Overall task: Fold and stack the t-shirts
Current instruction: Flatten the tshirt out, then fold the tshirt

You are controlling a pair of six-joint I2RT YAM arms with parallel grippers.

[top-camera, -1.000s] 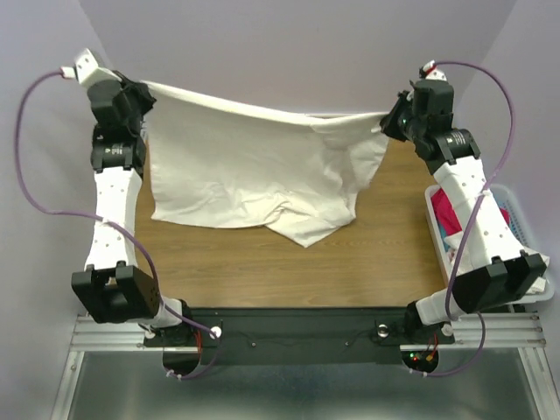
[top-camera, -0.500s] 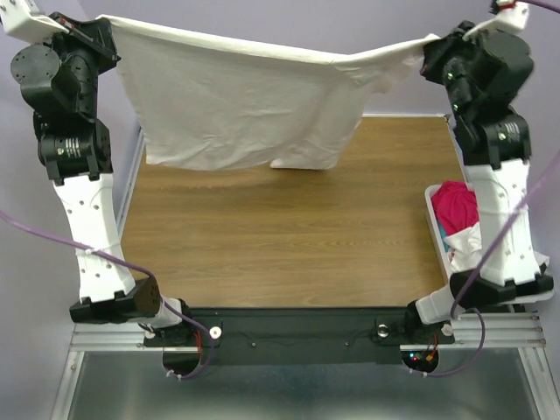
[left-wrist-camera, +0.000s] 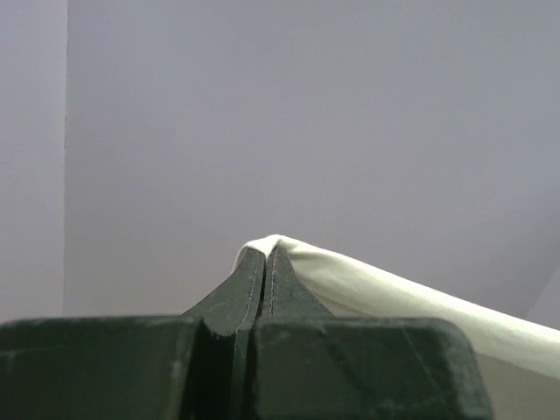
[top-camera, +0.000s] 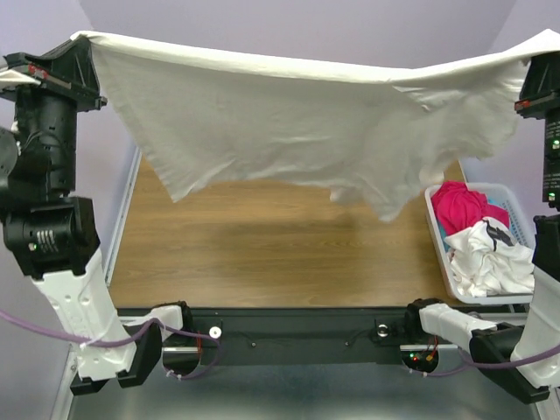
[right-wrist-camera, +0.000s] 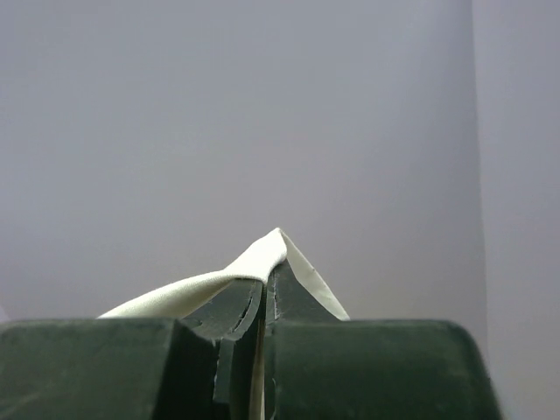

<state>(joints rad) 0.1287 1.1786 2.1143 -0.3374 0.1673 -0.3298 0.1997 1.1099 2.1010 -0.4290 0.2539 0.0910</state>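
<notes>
The off-white t-shirt (top-camera: 289, 122) hangs stretched high above the wooden table, held by its top edge between both arms. My left gripper (top-camera: 80, 42) is shut on its left corner; in the left wrist view the cloth (left-wrist-camera: 376, 293) drapes over the pinched tips of that gripper (left-wrist-camera: 267, 249). My right gripper (right-wrist-camera: 273, 262) is shut on the right corner, with a fold of cloth (right-wrist-camera: 262, 254) over its tips; in the top view it sits at the frame's right edge (top-camera: 547, 48). A magenta-red t-shirt (top-camera: 464, 206) and a white t-shirt with dark markings (top-camera: 490, 254) lie in the basket.
A white slatted basket (top-camera: 444, 254) stands at the table's right edge. The wooden table (top-camera: 262, 254) lies below the hanging shirt. Purple walls close in at the back and sides. Both arms stand tall at the left and right edges.
Both arms have risen and spread apart, lifting the off-white t-shirt off the table. It now hangs free, wider and closer to the camera.
</notes>
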